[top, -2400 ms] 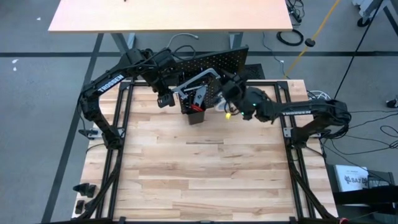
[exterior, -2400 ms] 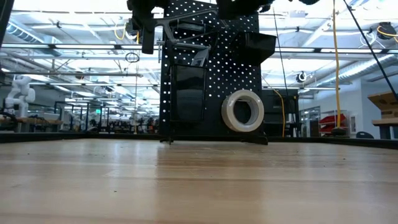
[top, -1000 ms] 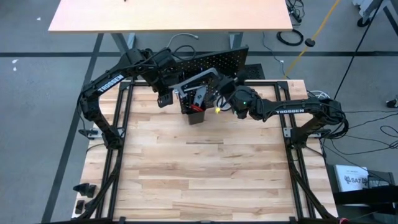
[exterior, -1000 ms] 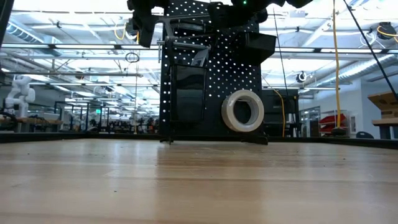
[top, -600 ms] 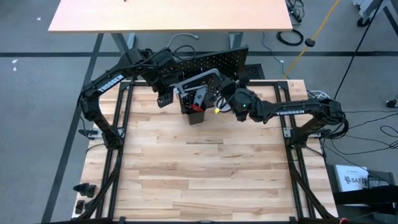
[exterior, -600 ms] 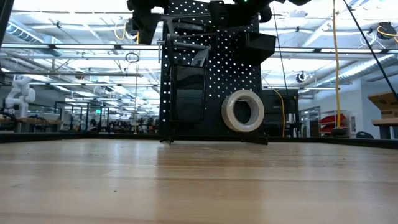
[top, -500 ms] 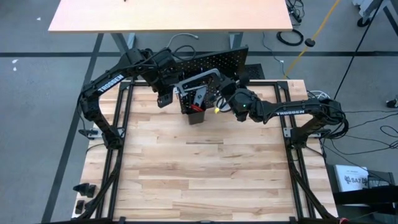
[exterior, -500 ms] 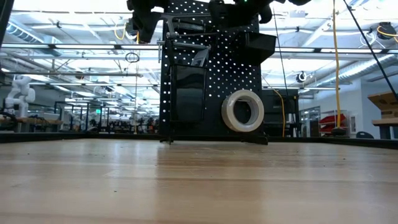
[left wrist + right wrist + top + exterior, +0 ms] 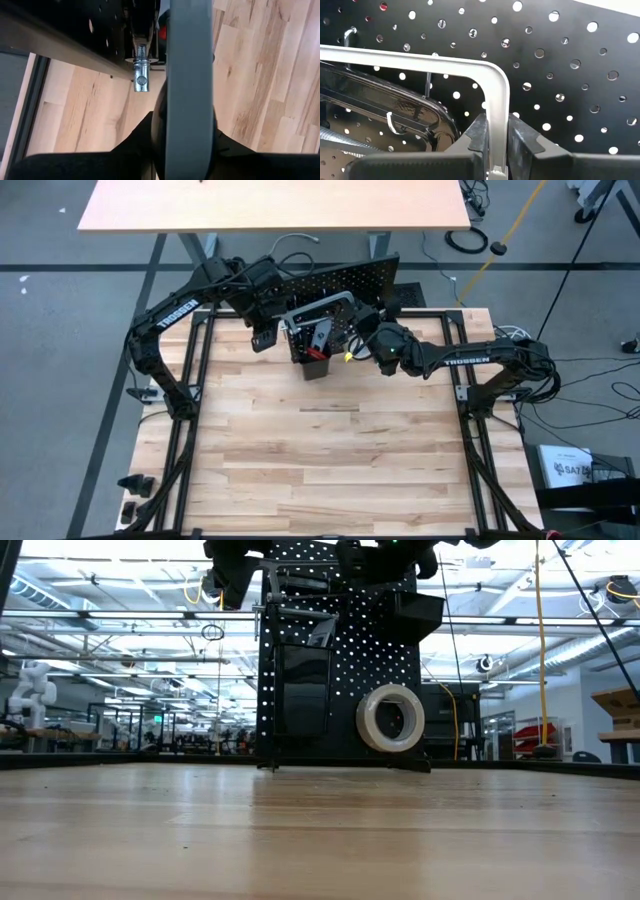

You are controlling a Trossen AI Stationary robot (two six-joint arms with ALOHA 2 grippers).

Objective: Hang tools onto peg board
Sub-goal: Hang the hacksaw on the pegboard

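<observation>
The grey hacksaw hangs in the air in front of the upright black peg board [image 9: 350,280], held between my two grippers. My left gripper [image 9: 265,335] is at the hacksaw's left end, shut on its flat grey bar [image 9: 189,60]. My right gripper [image 9: 360,330] is at its right end, shut on the bent silver arm [image 9: 492,85], close to the perforated panel [image 9: 560,75]. A white tape roll [image 9: 391,718] hangs low on the board. Red-handled tools [image 9: 322,332] stick up from a black bin [image 9: 315,365]. My left gripper pinches the hacksaw's flat grey bar [image 9: 190,115] between its two fingers [image 9: 155,130], slanting down from above. The bar runs on past the fingers toward the board, clear of the table. My right gripper pinches the downward leg of the hacksaw's bent silver arm [image 9: 497,125], just below the bend, between its two fingers [image 9: 525,137]. It comes in level from the table's right side toward the board. The arm runs off sideways along the panel, lifted clear.
A glossy black tool [image 9: 395,110] hangs on silver hooks [image 9: 350,32] right behind the hacksaw. A second black bin [image 9: 415,610] sits high on the board's right. The tan tabletop [image 9: 320,450] stretches in front of the board.
</observation>
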